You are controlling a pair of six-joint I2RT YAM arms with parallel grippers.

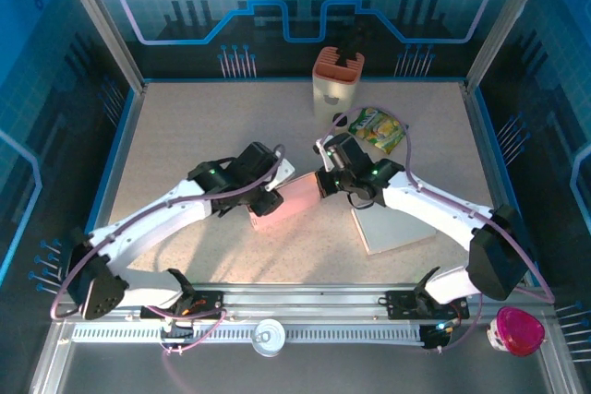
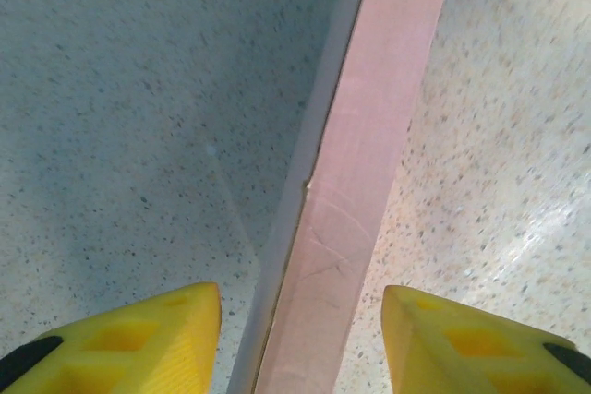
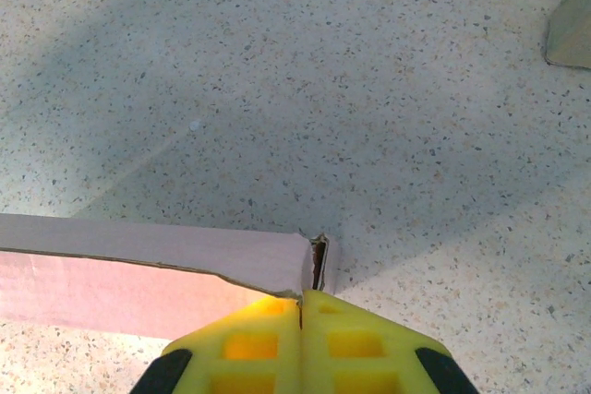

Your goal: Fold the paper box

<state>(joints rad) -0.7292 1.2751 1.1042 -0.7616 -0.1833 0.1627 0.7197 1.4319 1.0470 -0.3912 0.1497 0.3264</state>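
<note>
The pink paper box (image 1: 288, 198) is held up above the middle of the table between both arms. My left gripper (image 1: 266, 198) is at its left end. In the left wrist view its yellow fingers (image 2: 166, 331) stand apart on either side of a raised pink wall of the paper box (image 2: 369, 182), with a gap on both sides, so the left gripper (image 2: 300, 311) is open and holds nothing. My right gripper (image 1: 323, 182) is at the box's right end. In the right wrist view the right gripper (image 3: 303, 300) is shut on the corner edge of the paper box (image 3: 138, 269).
An orange and cream holder (image 1: 337, 80) stands at the back, with a green snack packet (image 1: 379, 128) in front of it. A flat pale board (image 1: 392, 226) lies under the right arm. A round tin (image 1: 269, 335) and a pink tub (image 1: 517, 329) sit near the front rail.
</note>
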